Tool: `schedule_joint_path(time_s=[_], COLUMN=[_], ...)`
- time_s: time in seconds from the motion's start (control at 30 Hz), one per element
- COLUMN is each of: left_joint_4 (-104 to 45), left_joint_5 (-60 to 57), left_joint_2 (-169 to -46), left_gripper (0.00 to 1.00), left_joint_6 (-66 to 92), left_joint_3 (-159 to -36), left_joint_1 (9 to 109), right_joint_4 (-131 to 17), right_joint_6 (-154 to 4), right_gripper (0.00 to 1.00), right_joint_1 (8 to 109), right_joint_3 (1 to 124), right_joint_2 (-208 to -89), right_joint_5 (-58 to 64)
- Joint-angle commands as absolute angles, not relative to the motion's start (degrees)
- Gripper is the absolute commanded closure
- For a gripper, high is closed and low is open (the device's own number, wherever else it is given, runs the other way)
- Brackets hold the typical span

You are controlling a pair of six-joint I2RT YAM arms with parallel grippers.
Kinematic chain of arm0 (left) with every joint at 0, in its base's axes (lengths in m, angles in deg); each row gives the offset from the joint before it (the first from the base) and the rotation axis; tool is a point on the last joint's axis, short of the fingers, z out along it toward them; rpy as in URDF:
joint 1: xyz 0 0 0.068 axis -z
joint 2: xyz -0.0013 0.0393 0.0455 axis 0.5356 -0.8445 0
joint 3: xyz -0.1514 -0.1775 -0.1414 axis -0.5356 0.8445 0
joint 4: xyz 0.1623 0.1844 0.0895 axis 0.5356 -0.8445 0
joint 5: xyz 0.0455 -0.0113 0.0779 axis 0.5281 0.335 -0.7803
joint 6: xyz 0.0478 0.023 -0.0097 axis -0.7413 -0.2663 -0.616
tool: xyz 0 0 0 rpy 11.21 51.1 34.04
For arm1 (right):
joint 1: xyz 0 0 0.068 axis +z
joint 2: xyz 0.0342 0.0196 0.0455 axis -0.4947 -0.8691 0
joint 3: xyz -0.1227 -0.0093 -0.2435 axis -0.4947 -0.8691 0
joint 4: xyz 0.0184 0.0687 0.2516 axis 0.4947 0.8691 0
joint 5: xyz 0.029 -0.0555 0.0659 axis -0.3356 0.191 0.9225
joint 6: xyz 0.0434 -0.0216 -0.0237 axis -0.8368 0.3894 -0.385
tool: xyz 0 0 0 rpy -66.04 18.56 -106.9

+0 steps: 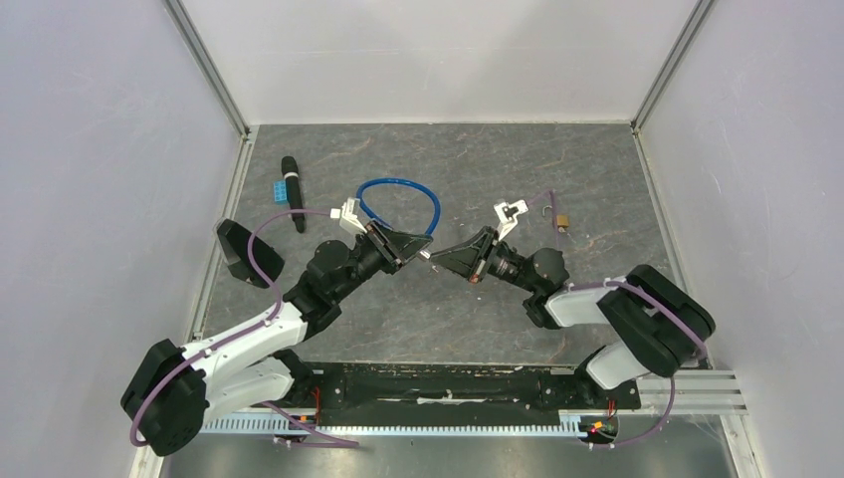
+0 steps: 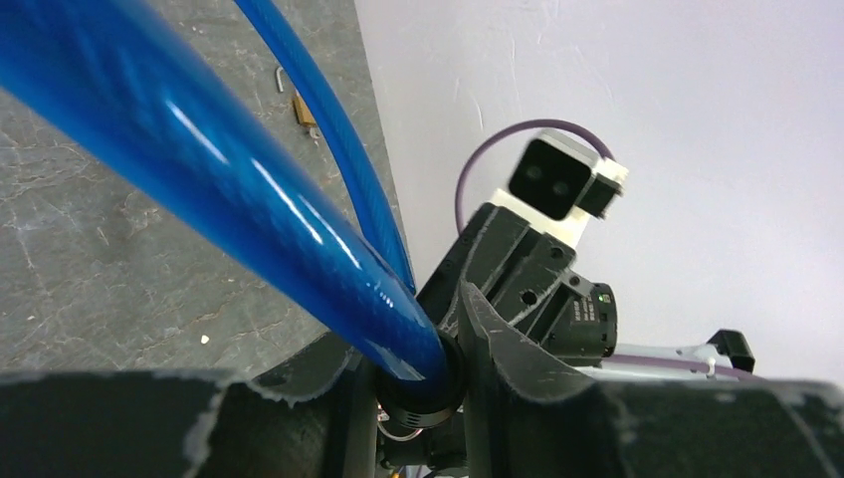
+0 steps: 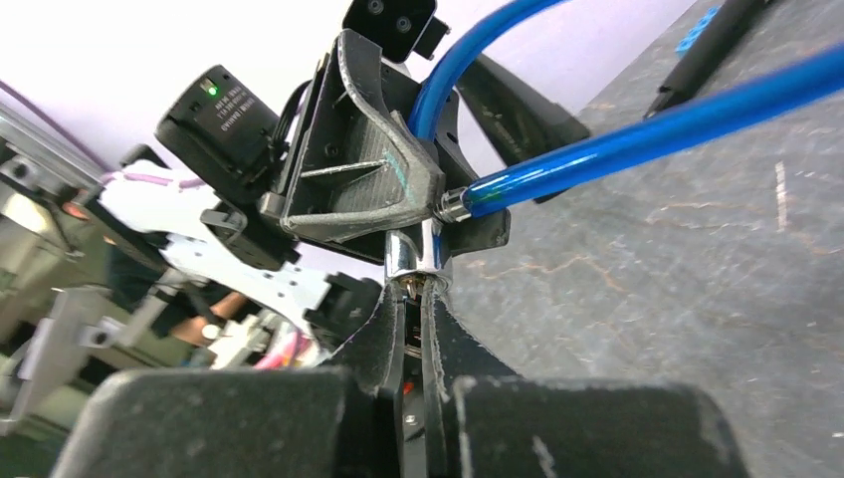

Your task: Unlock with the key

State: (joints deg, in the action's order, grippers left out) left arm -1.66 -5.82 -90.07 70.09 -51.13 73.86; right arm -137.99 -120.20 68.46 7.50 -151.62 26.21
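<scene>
Table: dark grey mottled table top (image 1: pixel 597 179), white walls on three sides.

Arms: both reach in to meet at mid-table, fingertips almost nose to nose.

Left gripper (image 1: pixel 410 249): jaws part-closed and clamped on the lock head of the blue plastic-coated cable lock (image 1: pixel 398 185). The cable loops away to the far side and stays up in the air, well clear of the table.

Right gripper (image 1: pixel 445 258): jaws fully closed, pinching the small brass-coloured key (image 3: pixel 410 286). The key sits at the mouth of the chrome lock barrel (image 3: pixel 409 253), which sticks out of the left jaws toward the right gripper. How deep the key goes is hidden.

Far left: black handheld microphone (image 1: pixel 292 192), with a blue toy brick (image 1: pixel 283 188) touching its left side.

Far right: small brass padlock (image 1: pixel 562 219), well apart from both grippers.
</scene>
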Motion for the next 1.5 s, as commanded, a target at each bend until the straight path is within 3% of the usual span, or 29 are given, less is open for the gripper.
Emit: schedule_joint_path(time_s=[0.0,0.43,0.7,0.83,1.0,1.03,1.47], left_joint_4=[16.1,24.6,20.6,17.7,15.6,15.4,15.0], left_joint_5=[-0.7,1.4,-1.7,-3.0,-3.4,-3.3,0.5], left_joint_2=[-89.4,-93.3,-92.0,-90.6,-90.1,-90.0,-90.3], left_gripper=[0.98,0.98,0.98,0.98,0.98,0.98,0.98], left_joint_6=[66.4,67.3,66.9,66.3,66.1,66.0,64.5], left_joint_3=[-52.9,-52.0,-51.0,-50.5,-50.2,-50.1,-50.7], left_joint_1=[74.3,74.3,74.2,74.1,73.7,73.7,73.6], right_joint_4=[-155.6,-161.9,-166.8,-167.3,-167.8,-167.7,-162.3], right_joint_6=[-138.6,-148.0,-150.4,-150.3,-150.5,-150.5,-151.6], right_gripper=[1.0,1.0,0.62,0.5,0.42,0.36,0.34], right_joint_1=[69.0,67.8,65.3,63.1,59.7,58.9,55.8], right_joint_3=[8.8,8.0,6.1,4.5,3.1,2.9,5.6], right_joint_2=[-157.2,-161.4,-161.8,-159.8,-157.5,-157.1,-155.3], right_joint_5=[34.2,33.6,34.3,35.3,37.2,37.6,30.9])
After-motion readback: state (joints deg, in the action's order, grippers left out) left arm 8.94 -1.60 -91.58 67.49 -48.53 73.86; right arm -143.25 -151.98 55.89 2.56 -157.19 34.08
